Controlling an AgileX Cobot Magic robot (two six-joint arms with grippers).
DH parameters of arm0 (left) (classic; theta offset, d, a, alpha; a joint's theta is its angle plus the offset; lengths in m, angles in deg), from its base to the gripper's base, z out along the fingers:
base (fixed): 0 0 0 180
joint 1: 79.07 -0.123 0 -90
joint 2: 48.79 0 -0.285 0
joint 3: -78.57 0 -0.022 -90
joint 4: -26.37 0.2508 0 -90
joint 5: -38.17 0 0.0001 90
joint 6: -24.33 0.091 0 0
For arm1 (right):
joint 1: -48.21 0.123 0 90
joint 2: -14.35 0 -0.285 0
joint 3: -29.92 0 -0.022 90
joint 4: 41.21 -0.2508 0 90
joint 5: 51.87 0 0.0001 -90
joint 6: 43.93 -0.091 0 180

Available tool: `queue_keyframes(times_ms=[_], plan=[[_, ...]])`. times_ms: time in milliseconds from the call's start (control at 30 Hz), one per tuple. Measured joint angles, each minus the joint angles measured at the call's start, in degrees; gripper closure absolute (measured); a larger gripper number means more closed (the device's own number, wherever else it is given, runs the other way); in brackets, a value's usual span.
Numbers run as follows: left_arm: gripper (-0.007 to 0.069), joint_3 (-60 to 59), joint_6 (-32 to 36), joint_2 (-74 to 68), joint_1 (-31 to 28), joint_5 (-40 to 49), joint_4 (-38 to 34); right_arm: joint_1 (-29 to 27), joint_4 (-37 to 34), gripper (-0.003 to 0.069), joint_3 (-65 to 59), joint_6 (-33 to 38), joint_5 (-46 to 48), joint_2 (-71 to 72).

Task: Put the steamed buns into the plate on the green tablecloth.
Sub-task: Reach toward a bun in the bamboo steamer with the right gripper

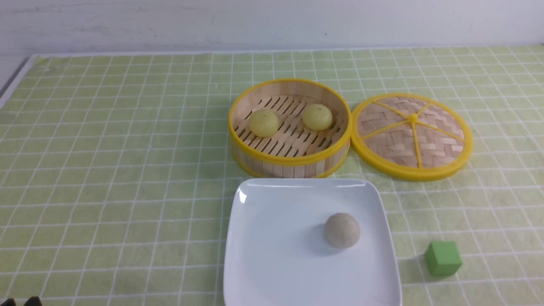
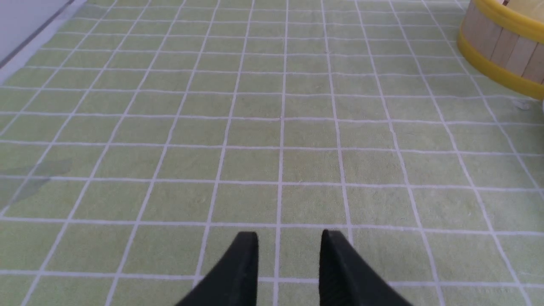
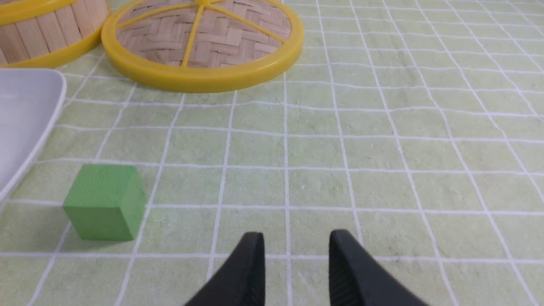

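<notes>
Left gripper (image 2: 290, 233), right gripper (image 3: 297, 233): jaws narrowly parted, empty. Grey bun (image 1: 342, 230) on plate (image 1: 272, 255); steamed buns (image 1: 264, 123) in steamer (image 1: 289, 160).

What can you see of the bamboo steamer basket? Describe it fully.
The steamer basket is round and open-topped: a wall of upright pale bamboo strips, yellow bands at top and bottom, a slatted floor. It stands upright on the green tablecloth, holding two steamed buns set apart. Its lid lies beside it on the right and the plate just on its near side; contact with either is unclear.
</notes>
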Motion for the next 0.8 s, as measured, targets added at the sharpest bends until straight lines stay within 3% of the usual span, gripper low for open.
queue_keyframes(times_ms=[667,767,800], plan=[[0.0384,0.0,-0.32,0.0,0.0,0.0,-0.13,0.0,0.13,0.0419,0.0,0.0,-0.06,0.0],[0.0384,0.0,-4.71,0.0,0.0,-0.16,-5.24,0.0,-1.23,0.0419,0.0,-1.21,-0.3,0.0],[0.0384,0.0,-9.7,0.0,0.0,-0.39,-11.46,0.0,-5.01,0.0419,0.0,-4.26,-0.37,0.0]])
